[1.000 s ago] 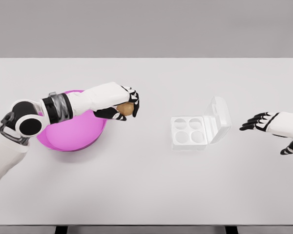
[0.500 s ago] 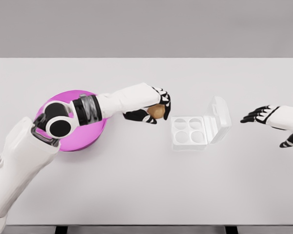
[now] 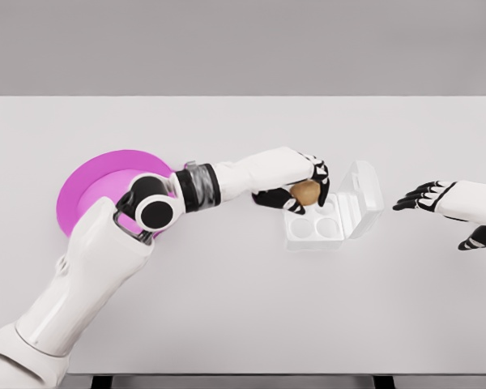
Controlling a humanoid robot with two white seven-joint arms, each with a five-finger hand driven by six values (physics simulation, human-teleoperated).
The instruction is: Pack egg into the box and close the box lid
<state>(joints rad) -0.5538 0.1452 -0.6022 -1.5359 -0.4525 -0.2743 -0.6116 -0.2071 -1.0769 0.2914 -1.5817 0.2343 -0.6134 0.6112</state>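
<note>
Left hand [image 3: 301, 190] clamped on brown egg [image 3: 306, 192], held over rear-left cup of clear box [image 3: 314, 222]; lid [image 3: 365, 194] raised. Right hand [image 3: 425, 197] apart-fingered, well right of box. Pink bowl [image 3: 85, 190] on white desk [image 3: 243, 308].

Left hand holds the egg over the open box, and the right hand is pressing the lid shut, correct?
Not quite. In the head view the left hand does hold the egg over the open box, but the right hand hovers clear of the lid, fingers spread.
</note>
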